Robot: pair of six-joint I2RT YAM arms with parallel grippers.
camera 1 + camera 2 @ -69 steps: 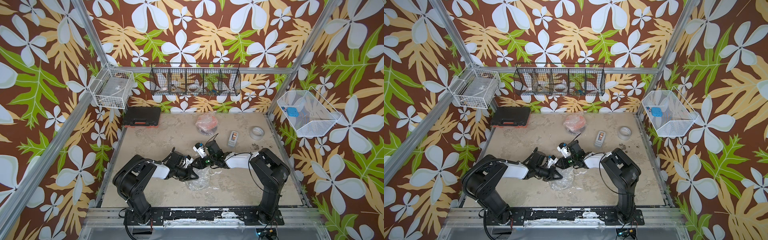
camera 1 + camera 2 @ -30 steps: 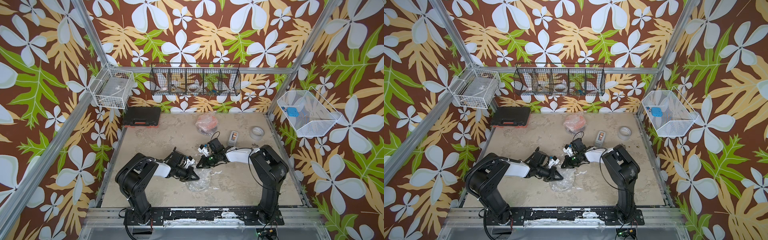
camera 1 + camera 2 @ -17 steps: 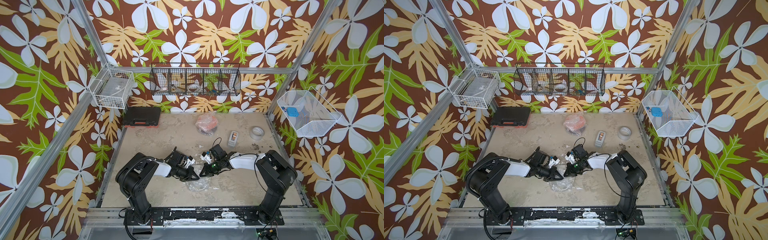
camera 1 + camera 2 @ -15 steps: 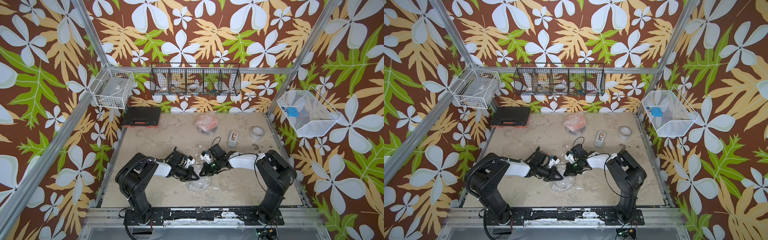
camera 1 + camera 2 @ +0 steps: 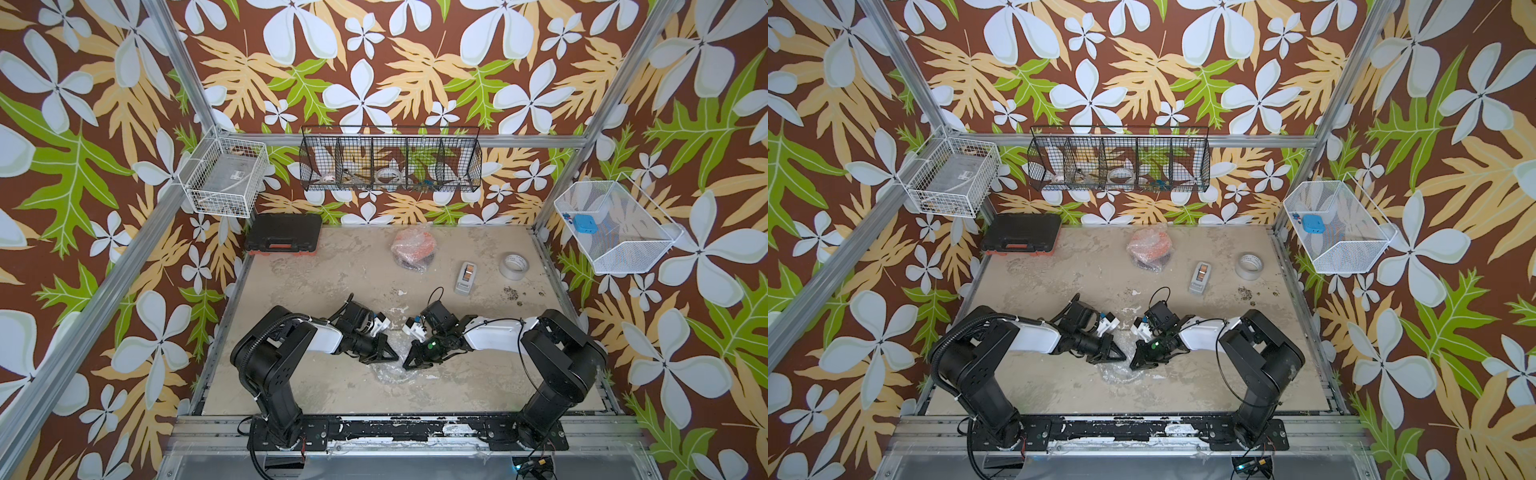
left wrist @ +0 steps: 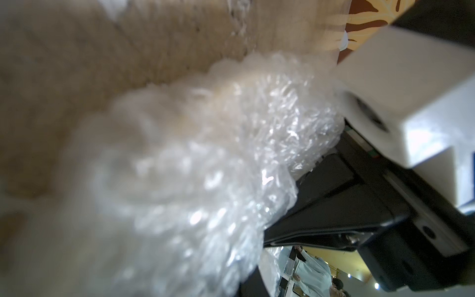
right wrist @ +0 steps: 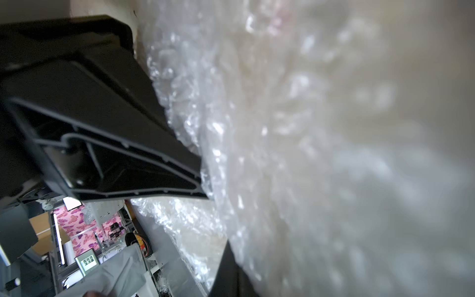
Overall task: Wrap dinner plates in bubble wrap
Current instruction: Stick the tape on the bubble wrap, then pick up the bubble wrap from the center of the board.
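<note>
My left gripper (image 5: 390, 356) and right gripper (image 5: 408, 365) are both closed, tips at the crumpled bubble wrap (image 5: 392, 376) front-centre on the table (image 5: 328, 374), well apart from the wrapped orange plate (image 5: 413, 249) at the back; pulling unevenly could tear or drop it.

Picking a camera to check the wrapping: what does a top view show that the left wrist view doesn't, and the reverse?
Only a top view: the orange plate, already wrapped, the tape roll and the black case, all farther back on the table. Only the left wrist view: single bubbles of the bubble wrap close up, partly blurred, and people beyond the rig. Both: the crumpled bubble wrap with the left gripper at its edge.
</note>
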